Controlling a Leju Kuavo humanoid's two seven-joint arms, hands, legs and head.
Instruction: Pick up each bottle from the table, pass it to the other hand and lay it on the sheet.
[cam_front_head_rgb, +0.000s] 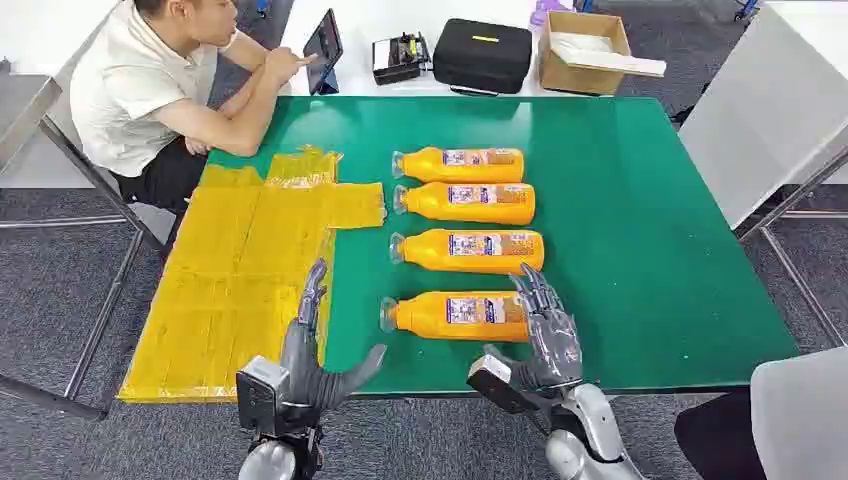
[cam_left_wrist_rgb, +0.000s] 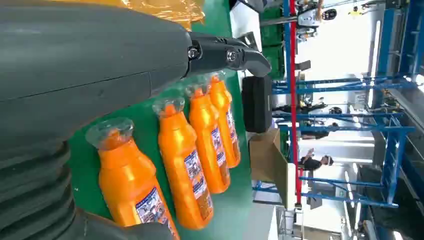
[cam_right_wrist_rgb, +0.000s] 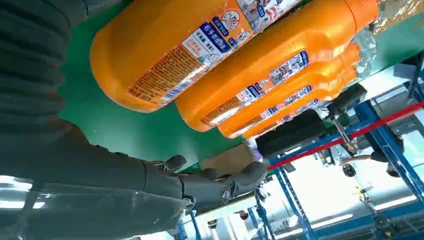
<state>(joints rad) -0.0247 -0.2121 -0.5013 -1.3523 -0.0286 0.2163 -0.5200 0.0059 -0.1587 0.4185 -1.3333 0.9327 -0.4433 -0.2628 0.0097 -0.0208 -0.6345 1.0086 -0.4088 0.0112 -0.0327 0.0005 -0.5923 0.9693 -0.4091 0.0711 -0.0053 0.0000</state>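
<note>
Several orange bottles lie on their sides in a column on the green table, caps toward the yellow sheet. Nearest me is a bottle; beyond it lie others. My right hand is open, fingers spread, right beside the base end of the nearest bottle; whether it touches is unclear. My left hand is open over the sheet's near right edge, left of that bottle's cap, holding nothing.
A person sits at the far left corner with a tablet. On a white table behind stand a black case, a cardboard box and a small device. Another table stands at right.
</note>
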